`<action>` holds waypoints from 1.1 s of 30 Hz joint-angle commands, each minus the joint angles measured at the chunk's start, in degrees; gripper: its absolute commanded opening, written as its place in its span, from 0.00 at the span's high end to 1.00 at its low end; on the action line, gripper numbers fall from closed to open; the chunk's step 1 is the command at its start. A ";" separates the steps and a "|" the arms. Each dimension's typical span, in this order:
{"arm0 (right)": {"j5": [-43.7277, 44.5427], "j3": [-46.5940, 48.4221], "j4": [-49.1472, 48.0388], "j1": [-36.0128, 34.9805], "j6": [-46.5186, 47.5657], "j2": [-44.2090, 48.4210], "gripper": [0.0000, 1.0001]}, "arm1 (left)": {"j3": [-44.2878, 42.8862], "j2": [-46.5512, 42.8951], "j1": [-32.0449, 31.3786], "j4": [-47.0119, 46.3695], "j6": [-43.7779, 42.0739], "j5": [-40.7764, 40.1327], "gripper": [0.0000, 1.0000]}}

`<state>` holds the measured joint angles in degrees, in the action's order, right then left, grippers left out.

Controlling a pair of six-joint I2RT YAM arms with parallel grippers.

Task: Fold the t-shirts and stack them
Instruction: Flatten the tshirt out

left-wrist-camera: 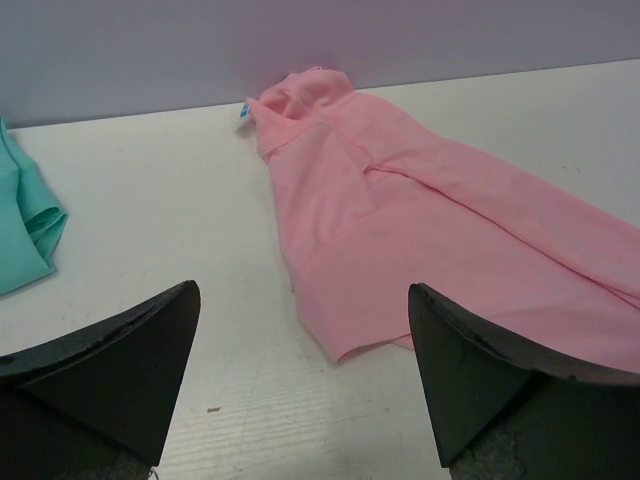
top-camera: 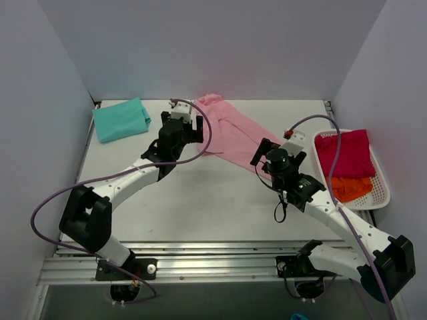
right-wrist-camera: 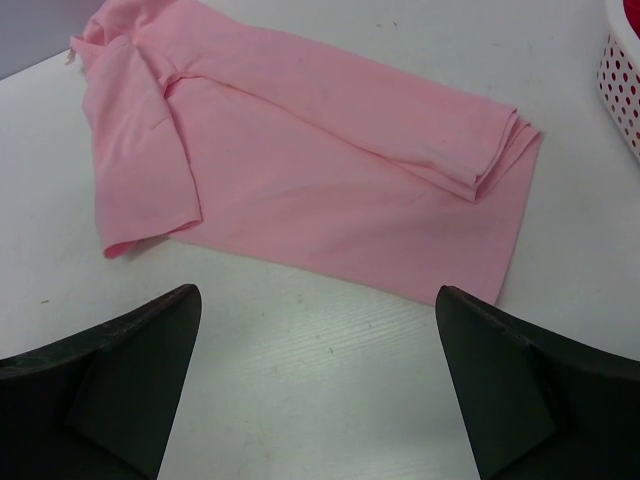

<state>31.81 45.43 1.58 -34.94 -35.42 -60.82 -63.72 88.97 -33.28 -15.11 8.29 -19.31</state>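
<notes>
A light pink t-shirt [top-camera: 230, 133] lies folded lengthwise on the table, running from the back wall toward the right arm; it also shows in the left wrist view [left-wrist-camera: 420, 230] and the right wrist view [right-wrist-camera: 300, 160]. A folded teal t-shirt [top-camera: 121, 119] rests at the back left [left-wrist-camera: 25, 225]. A crimson red t-shirt [top-camera: 347, 152] and an orange one [top-camera: 351, 188] lie in the basket. My left gripper [top-camera: 185, 123] hovers open beside the pink shirt's left edge [left-wrist-camera: 300, 300]. My right gripper [top-camera: 265, 155] stands open just short of the shirt's near hem [right-wrist-camera: 315, 300], holding nothing.
A white mesh basket [top-camera: 381, 180] stands at the right edge of the table, its corner visible in the right wrist view [right-wrist-camera: 622, 80]. Grey walls close in the back and both sides. Purple cables loop over both arms.
</notes>
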 commanded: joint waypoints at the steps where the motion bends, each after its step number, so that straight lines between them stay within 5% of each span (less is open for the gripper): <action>1: 2.90 1.51 -2.97 -0.75 1.40 0.52 0.00 | -1.67 2.08 0.23 -0.62 -0.47 -2.31 0.06; 7: 4.22 -0.34 -4.31 -0.75 1.50 0.79 0.00 | -5.00 10.16 1.02 1.49 1.46 2.35 0.06; 14: 5.19 -0.52 -3.78 -0.75 0.97 -1.41 0.00 | -21.25 25.63 4.80 11.05 3.30 5.77 0.06; 20: 6.16 -0.34 -3.08 -0.83 1.14 -1.06 0.00 | -24.78 31.78 7.53 9.23 5.42 12.61 0.06; 33: 7.47 -0.08 -2.11 -0.92 1.14 0.26 0.00 | -42.60 43.39 -1.61 19.24 0.67 10.26 0.03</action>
<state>36.51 44.91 -1.04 -35.35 -34.46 -61.98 -100.55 131.41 -33.47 1.10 10.72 -7.38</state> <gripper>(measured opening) 0.995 0.968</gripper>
